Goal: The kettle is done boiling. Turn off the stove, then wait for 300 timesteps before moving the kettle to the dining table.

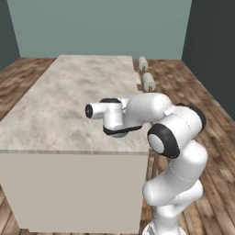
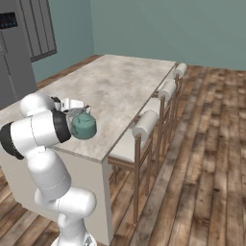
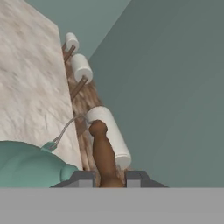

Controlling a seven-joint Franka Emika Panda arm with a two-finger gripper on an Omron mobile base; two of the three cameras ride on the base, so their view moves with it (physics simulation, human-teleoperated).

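Closest to where I stand is the robot's white arm, folded at the elbow and reaching out over the near corner of the dining table [image 2: 120, 81]. Under its hand sits the kettle [image 2: 84, 127], teal and squat, on or just above the marbled tabletop close to the near edge and the side where the stools [image 2: 144, 126] are lined up. From the left base view I can barely make out a sliver of the kettle [image 1: 117, 134] below the wrist.

The pincer [image 3: 109, 177] is nearly closed, its two dark tips pressed either side of the kettle's brown handle [image 3: 104, 153], which rises straight up between them in the hand view. So it has the kettle by the handle, with the teal body [image 3: 26, 166] slung off to one side.

What worries me is how near the rim that kettle is. If the arm lets go while the base is not fully seated on the tabletop, I would expect it to tip or drop the last bit and rock. I cannot tell from here whether the bottom is touching. A thin arched handle also lets the body swing, so a quick release or a sideways pull away could nudge it toward the edge and over, onto the stools or the wooden floor [image 2: 202, 182]. Backing out straight up along the handle looks the safest to me.
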